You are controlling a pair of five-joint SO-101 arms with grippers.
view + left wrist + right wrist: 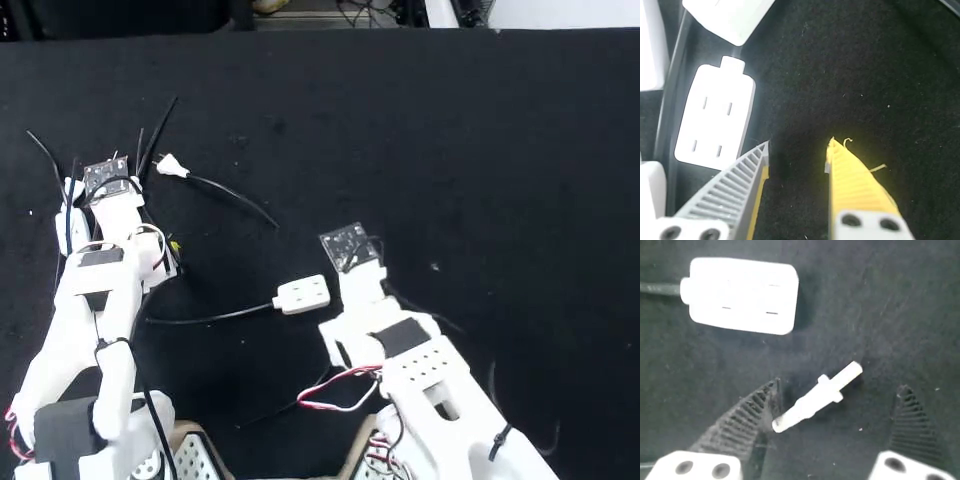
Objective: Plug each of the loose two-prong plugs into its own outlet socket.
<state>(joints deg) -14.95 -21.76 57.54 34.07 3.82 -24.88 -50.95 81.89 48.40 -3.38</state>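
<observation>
1. White plastic marks the left socket block [715, 120], which lies on the black tabletop [480, 150] at the far left. All four of its slots look empty. The left gripper [799, 145] hangs just beside it, fingers [852, 180] spread with nothing between them.
2. Just right of that arm, a little farther away, lies the corded plug [172, 166]. Its black cord [235, 197] trails off to the right and nearer. The left arm is plainly the closer one to it.
3. Near the middle sits the middle socket block [303, 293], long axis running left to right, with a cord leaving its left end. Its slots also look empty.
4. The right gripper [837, 387] hovers just right of and nearer than that block, fingers [747, 415] spread wide.
   - The small plug [815, 397] lies flat on the tabletop between them, not pinched.
   - One end of it is at or touching one finger, and it is well apart from the other finger.
   - Its long axis slants across the gap rather than lying square to the fingers. I judge that a clean pinch calls for turning or shifting the wrist first.
   - The middle socket block is near the plug but apart from it.
</observation>
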